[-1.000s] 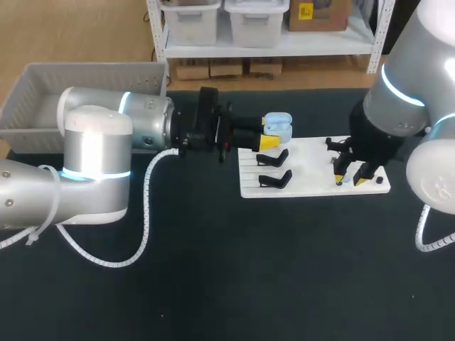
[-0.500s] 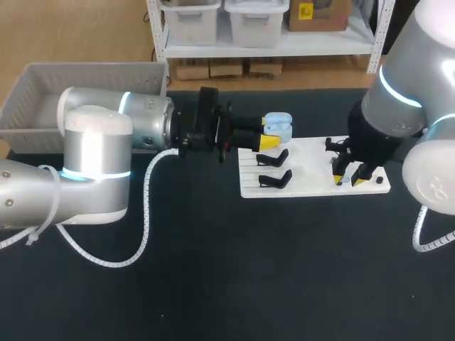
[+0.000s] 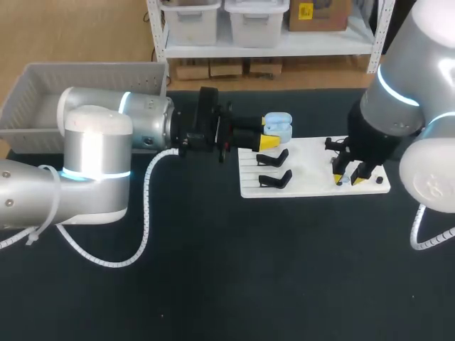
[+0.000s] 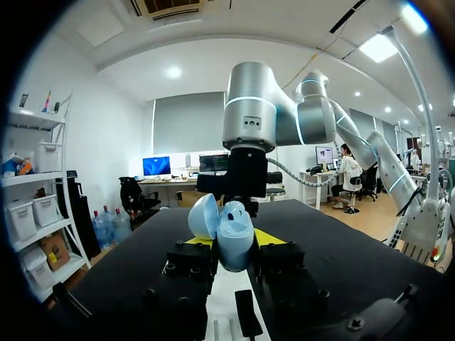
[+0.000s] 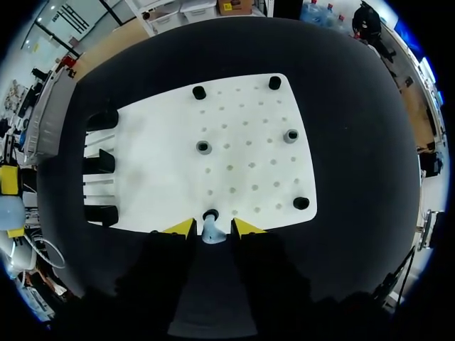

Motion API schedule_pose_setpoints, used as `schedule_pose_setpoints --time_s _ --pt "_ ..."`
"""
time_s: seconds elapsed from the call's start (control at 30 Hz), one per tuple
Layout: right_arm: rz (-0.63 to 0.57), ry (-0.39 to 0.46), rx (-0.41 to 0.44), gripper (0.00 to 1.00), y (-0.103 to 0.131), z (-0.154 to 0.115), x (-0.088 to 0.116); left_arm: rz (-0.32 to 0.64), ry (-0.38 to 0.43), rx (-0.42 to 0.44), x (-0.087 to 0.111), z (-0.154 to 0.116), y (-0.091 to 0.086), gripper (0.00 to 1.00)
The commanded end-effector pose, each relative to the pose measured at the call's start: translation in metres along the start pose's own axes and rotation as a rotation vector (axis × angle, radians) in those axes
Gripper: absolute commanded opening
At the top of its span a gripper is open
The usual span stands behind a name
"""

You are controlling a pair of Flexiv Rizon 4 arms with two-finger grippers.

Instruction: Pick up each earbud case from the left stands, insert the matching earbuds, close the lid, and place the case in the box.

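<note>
Left gripper (image 3: 269, 135) is closed on the light-blue earbud case (image 3: 279, 126), its two yellow tips pressing the case from either side. The case is held with its lid swung open, above the far left corner of the white board (image 3: 313, 186) and apart from the two black stands (image 3: 274, 169) below it. Right gripper (image 5: 212, 229) points down at the board's near right edge. A pale blue earbud (image 5: 212, 233) stands inside it, just beside a dark socket. This gripper is not yet clamping the earbud. The grey box (image 3: 43, 92) sits at the table's far left, well apart from the board.
</note>
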State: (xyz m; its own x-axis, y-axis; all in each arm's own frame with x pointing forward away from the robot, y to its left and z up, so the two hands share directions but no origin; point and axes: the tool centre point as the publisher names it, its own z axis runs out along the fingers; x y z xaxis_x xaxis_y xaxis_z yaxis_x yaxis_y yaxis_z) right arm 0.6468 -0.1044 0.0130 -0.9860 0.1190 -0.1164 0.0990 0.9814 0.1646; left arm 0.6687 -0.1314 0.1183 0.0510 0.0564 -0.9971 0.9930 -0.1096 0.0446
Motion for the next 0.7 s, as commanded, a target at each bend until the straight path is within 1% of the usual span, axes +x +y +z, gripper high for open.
schedule_pose_setpoints --time_s 0.03,0.27,0.3,0.33,0.37,0.4,0.43,0.47,0.6,0.7 --pt "0.001 0.001 0.004 0.31 0.001 0.001 0.000 0.003 -0.002 -0.004 0.001 0.000 -0.001 0.00" --pt "0.006 0.003 0.008 0.29 0.000 0.003 0.000 0.003 -0.002 -0.004 0.001 0.000 -0.001 0.00" --pt "0.006 0.003 0.008 0.25 0.000 0.003 0.000 0.003 -0.002 -0.004 0.001 0.000 -0.001 0.00" --pt "0.007 0.003 0.008 0.19 0.000 0.003 0.000 0.003 -0.002 -0.004 0.001 0.000 -0.001 0.00" --pt "0.008 0.003 0.008 0.15 0.000 0.003 0.000 0.003 -0.002 -0.004 0.001 0.000 -0.001 0.00" --pt "0.008 0.004 0.009 0.14 0.000 0.003 0.000 0.003 -0.002 -0.004 0.001 0.000 -0.001 0.00" --pt "0.009 0.004 0.010 0.09 0.000 0.003 0.000 0.003 -0.002 -0.004 0.001 0.000 -0.001 0.00" --pt "0.009 0.004 0.010 0.00 0.000 0.003 0.000 0.003 -0.002 -0.004 0.001 0.000 -0.001 0.00" --pt "0.010 0.002 0.011 0.00 -0.001 0.001 0.002 0.003 -0.002 -0.004 0.001 0.000 -0.001 0.00" --pt "0.003 -0.004 0.004 0.00 0.001 -0.008 0.005 0.003 -0.002 -0.004 0.001 0.000 -0.001 0.00"
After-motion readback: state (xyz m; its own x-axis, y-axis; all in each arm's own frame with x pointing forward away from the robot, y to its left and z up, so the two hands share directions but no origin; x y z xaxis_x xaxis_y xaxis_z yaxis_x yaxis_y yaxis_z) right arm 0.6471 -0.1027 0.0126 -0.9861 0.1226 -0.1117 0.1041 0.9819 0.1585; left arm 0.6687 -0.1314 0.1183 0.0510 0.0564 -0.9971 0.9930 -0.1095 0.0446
